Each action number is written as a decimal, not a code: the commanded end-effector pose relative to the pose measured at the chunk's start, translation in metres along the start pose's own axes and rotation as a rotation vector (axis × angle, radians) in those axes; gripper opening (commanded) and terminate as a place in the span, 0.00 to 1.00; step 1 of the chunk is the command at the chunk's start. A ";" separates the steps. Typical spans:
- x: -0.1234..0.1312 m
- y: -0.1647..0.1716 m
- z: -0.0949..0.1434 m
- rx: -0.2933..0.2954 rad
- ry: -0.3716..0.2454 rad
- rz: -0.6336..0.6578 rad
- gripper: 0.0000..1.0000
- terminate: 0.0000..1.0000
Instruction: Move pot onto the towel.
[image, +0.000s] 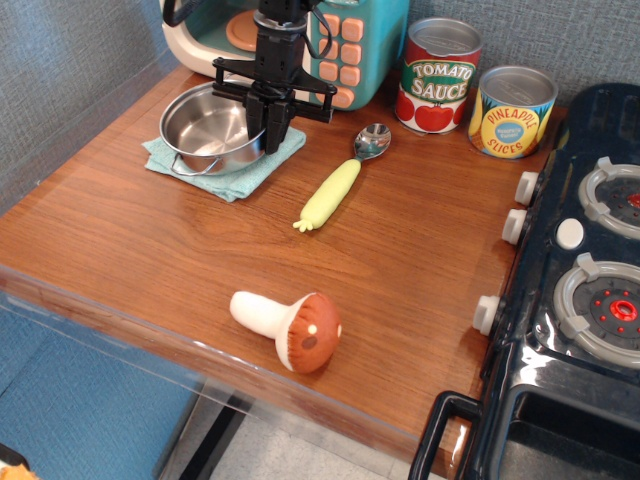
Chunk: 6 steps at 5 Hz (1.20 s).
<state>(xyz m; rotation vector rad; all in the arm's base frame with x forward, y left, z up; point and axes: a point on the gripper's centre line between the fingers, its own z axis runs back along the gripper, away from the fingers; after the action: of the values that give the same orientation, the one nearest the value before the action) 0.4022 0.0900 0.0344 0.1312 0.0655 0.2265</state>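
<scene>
The shiny steel pot (208, 128) sits over the teal towel (236, 181) at the back left of the wooden table. The towel's edges show around the pot on the left, front and right. My black gripper (272, 138) points straight down at the pot's right rim, with its fingers closed on the rim. A wire loop handle sticks out at the pot's front left. I cannot tell whether the pot rests fully on the cloth or is held just above it.
A toy microwave (345, 45) stands right behind the gripper. A yellow-handled spoon (340, 182) lies to the right of the towel. Tomato sauce (437, 75) and pineapple (511, 111) cans stand at the back. A toy mushroom (291, 328) lies near the front edge. A black stove (585, 300) fills the right side.
</scene>
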 end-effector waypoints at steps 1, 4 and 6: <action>0.007 0.012 0.020 0.006 -0.033 0.014 1.00 0.00; -0.022 0.019 0.069 -0.071 -0.190 -0.090 1.00 0.00; -0.022 0.019 0.069 -0.071 -0.190 -0.090 1.00 0.00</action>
<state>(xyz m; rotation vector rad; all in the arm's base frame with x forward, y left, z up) 0.3830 0.0933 0.0723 0.0640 -0.0435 0.1231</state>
